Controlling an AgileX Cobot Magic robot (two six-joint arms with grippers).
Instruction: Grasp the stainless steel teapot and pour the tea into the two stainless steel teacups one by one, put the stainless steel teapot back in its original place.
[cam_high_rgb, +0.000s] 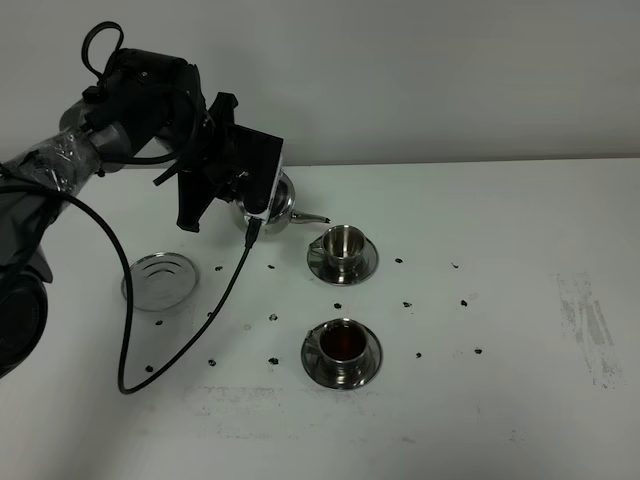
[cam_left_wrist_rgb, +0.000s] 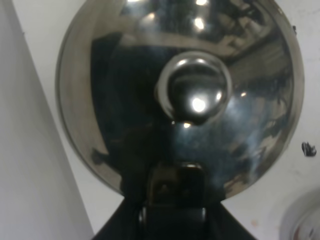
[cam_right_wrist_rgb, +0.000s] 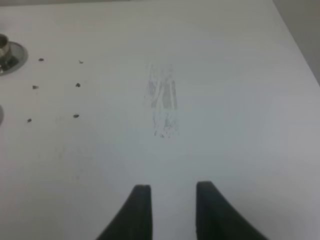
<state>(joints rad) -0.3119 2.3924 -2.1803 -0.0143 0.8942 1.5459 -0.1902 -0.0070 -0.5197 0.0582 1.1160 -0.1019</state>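
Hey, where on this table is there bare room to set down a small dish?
Bare apart from specks: right of the filled cup and far cup, out to the scuffed patch; also the front strip. Crowded: around the teapot, coaster and cable.

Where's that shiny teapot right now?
In the exterior high view the teapot is left of centre toward the back, held in the left gripper, right of the coaster disc, its spout reaching toward the far teacup.

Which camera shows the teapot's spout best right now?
Exterior high: the teapot's spout shows whole, its tip beside the far teacup. The left wrist view is filled by the domed lid and knob, with no spout. The right wrist view shows no teapot.
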